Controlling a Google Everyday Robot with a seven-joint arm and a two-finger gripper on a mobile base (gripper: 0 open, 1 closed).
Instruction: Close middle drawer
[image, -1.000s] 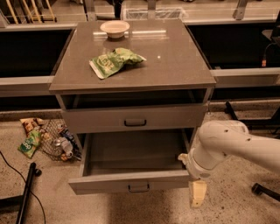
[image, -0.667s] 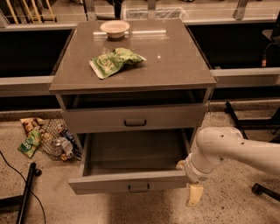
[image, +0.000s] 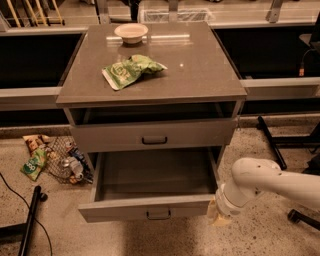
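The middle drawer (image: 150, 209) is pulled far out of the grey-brown cabinet, and its inside looks empty. Its small dark pull handle (image: 158, 215) sits at the centre of the flat front. The uppermost drawer (image: 154, 135), with a taller front, sits above it and is nearly shut. The lowest drawer is hidden below. My gripper (image: 218, 218), at the end of the white arm (image: 260, 182), is low by the right front corner of the middle drawer, touching or almost touching it.
On the cabinet top (image: 200, 70) lie a green snack bag (image: 131, 70) and a white bowl (image: 131, 32). A wire basket of packets (image: 60, 160) stands on the floor to the left. A black pole (image: 30, 220) lies at the lower left, and a black stand leg (image: 272, 142) at the right.
My arm has moved down, and the gripper is still by the drawer's right front corner. The drawer has not visibly moved.
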